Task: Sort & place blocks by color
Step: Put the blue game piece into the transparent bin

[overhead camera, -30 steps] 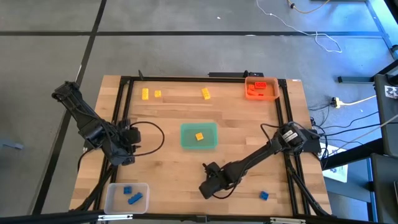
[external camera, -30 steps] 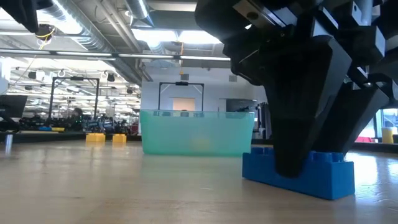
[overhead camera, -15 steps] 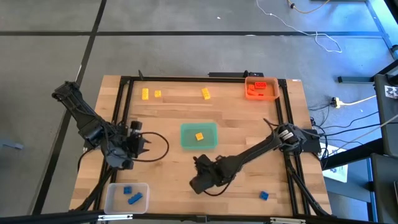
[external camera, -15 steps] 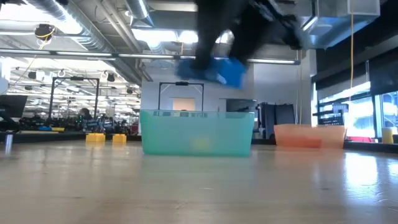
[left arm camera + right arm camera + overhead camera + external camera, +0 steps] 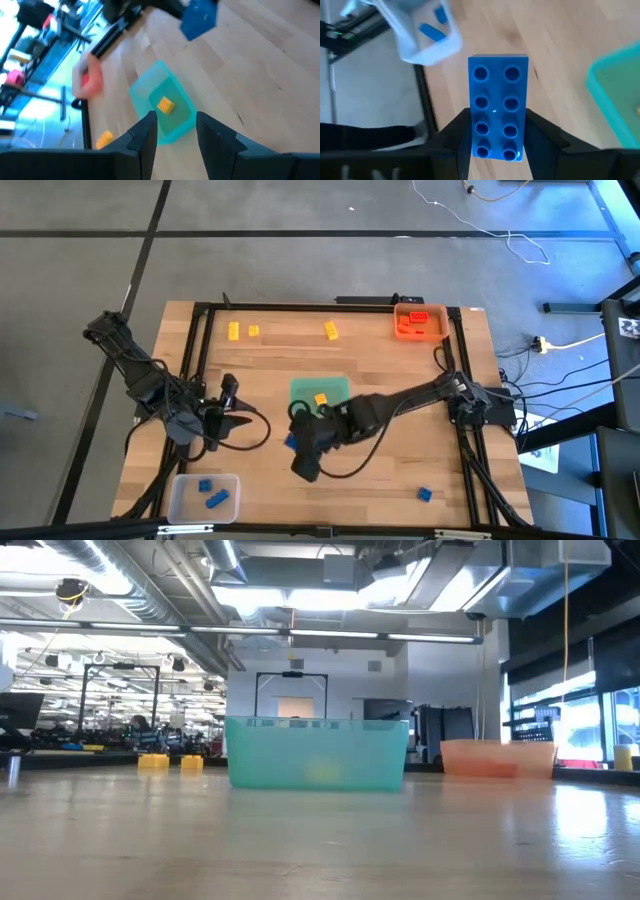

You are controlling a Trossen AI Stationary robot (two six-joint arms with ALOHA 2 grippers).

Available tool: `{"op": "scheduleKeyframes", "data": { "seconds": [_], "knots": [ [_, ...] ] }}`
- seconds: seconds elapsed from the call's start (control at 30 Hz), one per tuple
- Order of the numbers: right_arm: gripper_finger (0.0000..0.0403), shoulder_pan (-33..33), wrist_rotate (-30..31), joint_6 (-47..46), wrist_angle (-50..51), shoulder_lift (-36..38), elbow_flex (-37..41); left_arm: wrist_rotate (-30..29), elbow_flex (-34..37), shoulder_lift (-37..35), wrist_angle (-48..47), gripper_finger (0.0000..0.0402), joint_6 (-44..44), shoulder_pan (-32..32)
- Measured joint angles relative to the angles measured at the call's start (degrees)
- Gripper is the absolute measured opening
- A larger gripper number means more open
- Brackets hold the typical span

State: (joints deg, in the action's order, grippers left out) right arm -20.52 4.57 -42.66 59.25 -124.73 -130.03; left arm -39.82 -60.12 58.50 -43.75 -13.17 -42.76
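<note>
The right gripper [image 5: 495, 145] is clenched on a blue eight-stud brick [image 5: 496, 106], held lengthwise between its fingers and lifted clear of the wooden table [image 5: 400, 470]. In the high view the right gripper [image 5: 298, 442] hangs near the table's middle, just beside the green tray [image 5: 318, 388], which contains one yellow block [image 5: 320, 399].

Step in hand, as judged: transport of the blue brick toward the left gripper, which is to take it for the clear tray [image 5: 203, 497] at the near left corner, where two blue blocks [image 5: 212, 496] already lie. The next move calls for carrying on to the left gripper, letting it close on the brick, then releasing.

The left gripper [image 5: 174, 131] waits with its fingers parted and nothing between them, over the left side of the table.

Remaining items:
- one blue block [image 5: 425, 494] near the front right
- three yellow blocks [image 5: 331, 330] along the far edge

The orange tray [image 5: 437, 332] at the far right corner holds orange-red blocks [image 5: 416, 320].

Beyond the table, a grey floor [image 5: 300, 240] with trailing cables; the low view shows an open workshop with ceiling lights
</note>
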Motion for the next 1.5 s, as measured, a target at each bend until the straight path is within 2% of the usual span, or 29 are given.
{"op": "scheduleKeyframes", "data": {
  "seconds": [0.17, 0.43, 0.67, 0.87, 1.17, 1.5],
  "knots": [
    [0.0135, 1.80, -1.48, 6.39, -0.08, 0.10, -3.78, 2.56, 0.00, 0.00, 4.48, 0.0127, -10.11, -0.01],
    [0.0135, 3.03, -2.95, 9.97, -0.93, 0.17, -4.14, 8.06, 0.00, 0.00, 14.07, 0.0127, -23.67, -0.01],
    [0.0135, 3.03, -6.08, 11.84, -4.25, 0.17, -4.12, 7.36, 0.00, 1.69, 15.62, 0.0127, -33.07, 1.37],
    [0.0135, 3.14, -6.26, 11.88, -5.52, 0.17, -4.12, 7.78, 0.02, 3.88, 19.29, 0.0127, -39.94, 2.53],
    [0.0135, 3.16, -6.31, 11.73, -6.03, 0.17, -4.10, 10.89, 0.02, 5.42, 21.03, 0.0127, -44.43, 2.75],
    [0.0135, 3.16, -7.54, 11.85, -7.56, 0.17, -4.08, 10.93, 0.02, 5.42, 22.60, 0.0127, -47.70, 2.75]
  ]
}}
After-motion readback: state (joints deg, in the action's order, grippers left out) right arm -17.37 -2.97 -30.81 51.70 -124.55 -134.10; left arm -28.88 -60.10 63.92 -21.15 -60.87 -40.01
